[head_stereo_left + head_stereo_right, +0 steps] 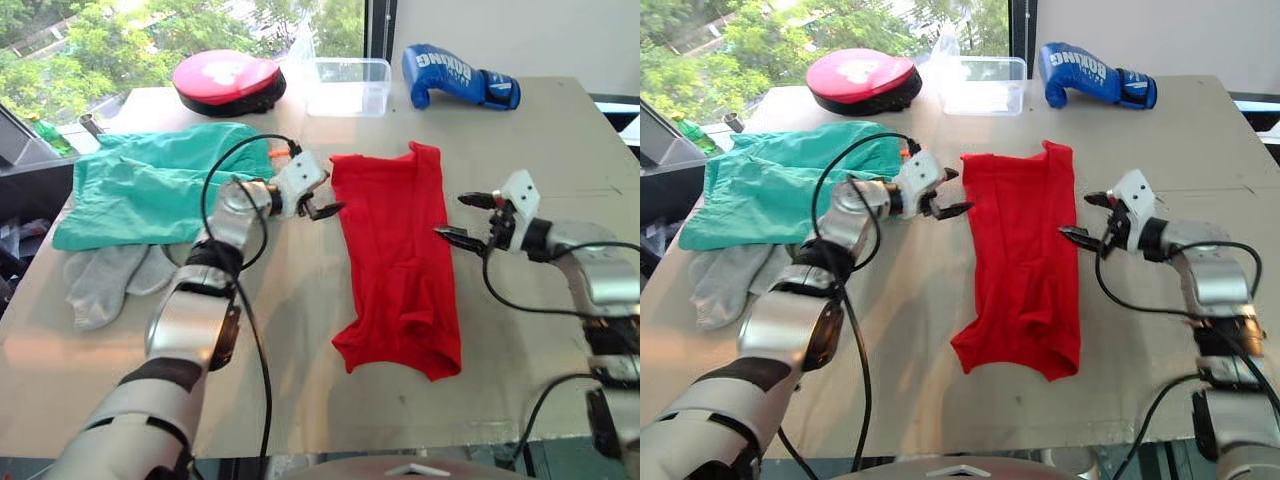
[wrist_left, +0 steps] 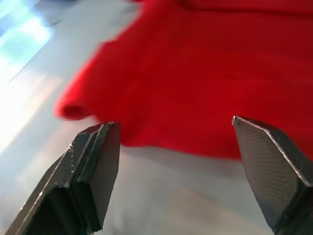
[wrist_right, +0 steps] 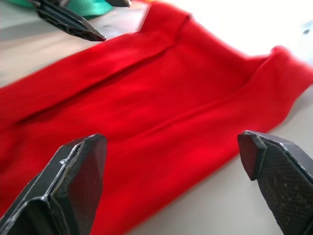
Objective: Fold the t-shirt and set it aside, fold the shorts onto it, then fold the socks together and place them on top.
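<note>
The t-shirt [image 1: 398,262] lay near the middle of the counter [image 1: 540,140], folded lengthwise into a long red strip running from 12 o'clock toward 6 o'clock, its near end rumpled and slightly wider. The left pincer [image 1: 322,208] hovered just beside the strip's 9 o'clock edge near its far end, fingers apart and holding nothing; from the left wrist view the two dark fingertips [image 2: 93,161] framed the red cloth with bare counter between them. The right pincer [image 1: 465,216] hung just off the strip's 3 o'clock edge, also spread wide and empty, its tips pointing at the fabric.

The shorts [image 1: 150,185] lay spread flat at about 10 o'clock from the t-shirt, teal-green, with a bit of orange drawstring [image 1: 278,153] at the edge nearest the left pincer. The socks [image 1: 105,278] lay side by side just beyond the shorts' near edge, at 9 o'clock from the t-shirt.

Along the far edge of the counter sat a red pad [image 1: 228,82], a clear plastic box [image 1: 348,86] and a blue boxing glove [image 1: 455,76].
</note>
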Robot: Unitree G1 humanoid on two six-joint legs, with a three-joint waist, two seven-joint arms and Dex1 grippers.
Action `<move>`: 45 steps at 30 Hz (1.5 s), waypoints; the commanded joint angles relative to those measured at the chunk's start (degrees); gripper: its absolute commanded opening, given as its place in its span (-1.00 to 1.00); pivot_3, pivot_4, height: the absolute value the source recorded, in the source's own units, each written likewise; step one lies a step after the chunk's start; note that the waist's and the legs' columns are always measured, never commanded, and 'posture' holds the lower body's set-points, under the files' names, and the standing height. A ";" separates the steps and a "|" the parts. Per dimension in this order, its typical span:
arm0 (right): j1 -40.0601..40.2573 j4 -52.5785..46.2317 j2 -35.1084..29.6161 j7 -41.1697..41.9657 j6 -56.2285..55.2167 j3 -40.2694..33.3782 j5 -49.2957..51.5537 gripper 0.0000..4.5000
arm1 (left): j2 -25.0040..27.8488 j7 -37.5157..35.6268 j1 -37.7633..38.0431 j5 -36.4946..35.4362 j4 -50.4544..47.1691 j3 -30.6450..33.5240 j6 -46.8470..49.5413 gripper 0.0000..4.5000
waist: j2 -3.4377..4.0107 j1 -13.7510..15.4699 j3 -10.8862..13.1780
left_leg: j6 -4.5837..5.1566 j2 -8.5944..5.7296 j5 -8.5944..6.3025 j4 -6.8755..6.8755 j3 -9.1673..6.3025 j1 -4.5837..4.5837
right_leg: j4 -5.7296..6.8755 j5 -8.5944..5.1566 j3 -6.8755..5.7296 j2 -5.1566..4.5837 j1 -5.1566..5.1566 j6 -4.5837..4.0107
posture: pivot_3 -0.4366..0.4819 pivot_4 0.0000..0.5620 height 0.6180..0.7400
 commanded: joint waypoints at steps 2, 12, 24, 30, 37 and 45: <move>11.07 -12.61 -5.34 4.42 -1.12 -2.91 3.40 1.00 | 5.86 -11.80 9.11 -5.64 -18.20 -2.87 -5.16 0.74 | 0.00 0.43 0.00 | 0.22 -0.01 -0.13 0.06 0.00 0.02 | 0.04 0.00 0.00 0.00 0.05 0.00 | -0.05 -0.47 0.85; 20.40 -13.26 -11.76 13.69 -12.62 2.30 -0.49 1.00 | 7.47 -18.97 11.83 -3.97 -24.98 -13.97 -25.79 0.74 | -0.05 1.85 0.01 | 0.21 -0.02 -0.13 0.26 0.05 0.77 | -0.13 -0.03 0.01 0.00 0.98 0.04 | -0.05 -0.47 0.85; 26.02 -14.51 -14.84 15.12 -14.66 1.47 0.67 1.00 | 5.26 -24.43 11.11 -11.47 -28.21 -24.05 -30.20 0.74 | -0.09 1.87 0.00 | 0.22 -0.01 -0.13 0.15 0.05 0.79 | -0.23 -0.03 0.01 0.00 0.99 0.04 | -0.05 -0.47 0.85; 28.86 -15.96 -15.40 14.79 -15.31 0.27 1.25 1.00 | 3.93 -27.10 10.78 -12.97 -26.34 -27.44 -31.59 0.74 | -0.09 1.86 0.00 | 0.22 -0.01 -0.13 0.15 0.05 0.80 | -0.22 -0.03 0.01 0.01 0.99 0.04 | -0.05 -0.47 0.85; 30.43 -16.61 -14.55 13.96 -19.06 -0.16 0.45 1.00 | 1.87 -27.64 7.58 -12.32 -20.29 -26.67 -34.32 0.01 | -0.12 2.01 0.01 | 0.22 -0.02 -0.13 0.17 0.04 0.81 | -0.30 -0.03 0.01 0.01 1.06 0.06 | -0.05 -0.47 0.85; 26.91 -13.27 -13.17 14.23 -29.54 4.09 -4.61 1.00 | 2.12 -26.83 6.71 -12.36 -18.92 -25.89 -34.92 -0.98 | -0.13 1.87 0.01 | 0.22 -0.01 -0.13 0.16 0.04 0.83 | -0.30 -0.04 0.01 0.02 1.06 0.06 | -0.05 -0.47 0.85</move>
